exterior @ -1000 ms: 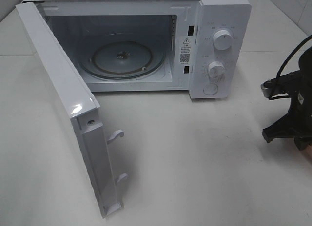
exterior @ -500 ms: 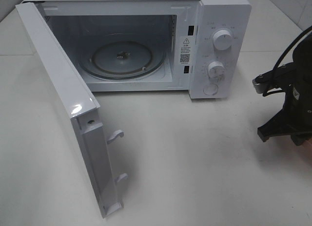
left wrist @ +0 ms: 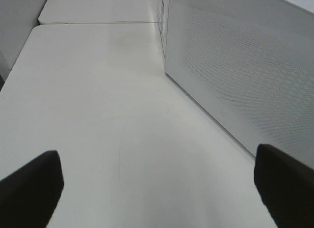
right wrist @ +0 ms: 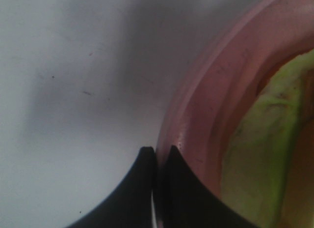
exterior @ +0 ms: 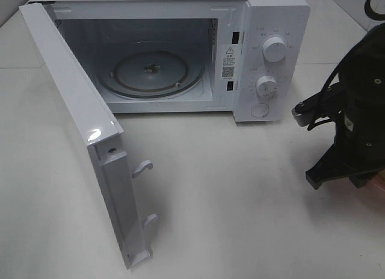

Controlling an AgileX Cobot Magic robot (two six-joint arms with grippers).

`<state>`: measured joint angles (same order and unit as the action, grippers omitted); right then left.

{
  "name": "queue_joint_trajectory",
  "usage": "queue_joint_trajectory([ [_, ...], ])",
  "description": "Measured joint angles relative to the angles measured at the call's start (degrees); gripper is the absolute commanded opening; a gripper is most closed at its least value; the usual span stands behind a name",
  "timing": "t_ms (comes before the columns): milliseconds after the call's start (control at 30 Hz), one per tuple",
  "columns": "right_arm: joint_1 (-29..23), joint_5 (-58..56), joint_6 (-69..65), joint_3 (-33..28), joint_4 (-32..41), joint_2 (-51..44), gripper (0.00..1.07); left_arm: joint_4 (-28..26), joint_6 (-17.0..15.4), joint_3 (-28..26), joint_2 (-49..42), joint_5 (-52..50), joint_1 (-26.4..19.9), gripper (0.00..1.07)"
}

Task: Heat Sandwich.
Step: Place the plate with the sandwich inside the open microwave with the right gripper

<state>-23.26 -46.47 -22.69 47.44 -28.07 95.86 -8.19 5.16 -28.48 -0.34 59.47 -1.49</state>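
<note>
In the right wrist view the sandwich, yellowish with a green tinge, lies on a salmon-pink plate. My right gripper is shut, its two black fingertips pressed together at the plate's rim. The exterior high view shows the right arm at the right edge, right of the white microwave, and only a pink sliver of the plate shows there. The microwave's door stands wide open, and the glass turntable is bare. My left gripper is open beside the microwave door's perforated outer face, holding nothing.
The open door reaches toward the front left of the white table. Two latch hooks stick out from the door's edge. Two knobs and a button sit on the microwave's right panel. A table seam runs behind the microwave.
My right arm has moved left and a little toward the front, coming further into the exterior high view. The microwave and its door have not moved.
</note>
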Motion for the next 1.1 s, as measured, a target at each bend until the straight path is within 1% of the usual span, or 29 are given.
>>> queue_joint_trajectory([
  [100,-2.6,-1.1,0.6,0.0,1.1,0.0,0.01,0.0,0.0,0.0,0.0,0.0,0.0,1.0],
  [300,-5.7,-2.6,1.1,0.0,1.4,0.0,0.02,0.0,0.0,0.0,0.0,0.0,0.0,1.0],
  [333,-7.1,-2.8,1.3,0.0,1.5,0.0,0.02,0.0,0.0,0.0,0.0,0.0,0.0,1.0],
  [433,-8.4,-3.0,1.5,0.0,1.5,0.0,0.02,0.0,0.0,0.0,0.0,0.0,0.0,1.0],
  [567,-11.9,-4.1,1.9,0.0,1.5,0.0,0.02,0.0,0.0,0.0,0.0,0.0,0.0,1.0],
  [600,-11.9,-4.1,1.9,0.0,1.5,0.0,0.02,0.0,0.0,0.0,0.0,0.0,0.0,1.0],
  [633,-13.5,-4.5,1.9,0.0,1.5,0.0,0.02,0.0,0.0,0.0,0.0,0.0,0.0,1.0],
  [800,-17.1,-5.6,2.1,0.0,1.5,-0.1,0.03,0.0,0.0,0.0,0.0,0.0,0.0,1.0],
  [900,-18.4,-5.7,2.2,0.0,1.7,-1.0,0.03,0.0,0.0,0.0,0.0,0.0,0.0,1.0],
  [933,-19.7,-5.8,2.4,0.0,1.7,-2.5,0.03,0.0,0.0,0.0,0.0,0.0,0.0,1.0],
  [1100,-21.8,-7.6,3.5,0.0,1.7,-6.1,0.03,0.0,0.0,0.0,0.0,0.0,0.0,1.0],
])
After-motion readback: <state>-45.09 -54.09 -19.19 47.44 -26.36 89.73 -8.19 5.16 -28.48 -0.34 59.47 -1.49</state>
